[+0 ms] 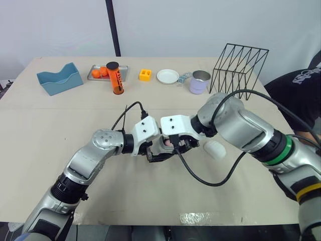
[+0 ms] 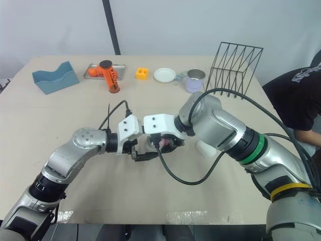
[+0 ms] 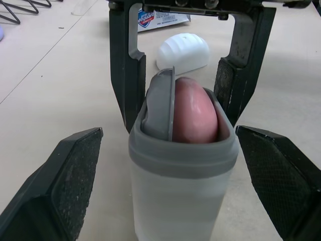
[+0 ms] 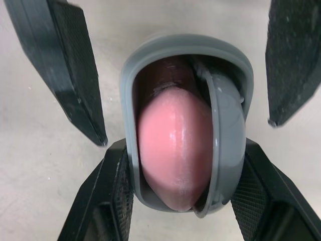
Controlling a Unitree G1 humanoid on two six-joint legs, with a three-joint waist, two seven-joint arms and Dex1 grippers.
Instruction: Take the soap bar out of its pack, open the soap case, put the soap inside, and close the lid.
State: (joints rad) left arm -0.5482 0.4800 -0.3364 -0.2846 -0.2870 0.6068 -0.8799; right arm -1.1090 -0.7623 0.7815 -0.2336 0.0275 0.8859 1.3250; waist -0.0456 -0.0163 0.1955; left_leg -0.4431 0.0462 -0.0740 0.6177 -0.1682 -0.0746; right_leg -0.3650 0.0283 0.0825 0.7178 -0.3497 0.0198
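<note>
The translucent soap case (image 3: 181,196) with a grey rim is held up off the table in the middle. The pink soap bar (image 3: 194,113) sits inside it, beside a tilted grey insert (image 3: 158,108). My right gripper (image 1: 176,145) is shut on the soap case, its fingers (image 4: 108,201) pressed to both sides. My left gripper (image 1: 154,154) is open, and its fingers (image 3: 60,181) straddle the case with a gap on each side. The white lid (image 1: 215,149) lies on the table just right of the grippers. The soap pack (image 3: 160,17) lies beyond the lid.
Along the far edge stand a blue tray (image 1: 59,79), a metal tray with orange items (image 1: 95,73), an orange bottle (image 1: 115,78), a yellow block (image 1: 145,75), a white plate (image 1: 167,76), a lilac mug (image 1: 199,82) and a black wire rack (image 1: 239,65). A person (image 1: 301,85) sits at right.
</note>
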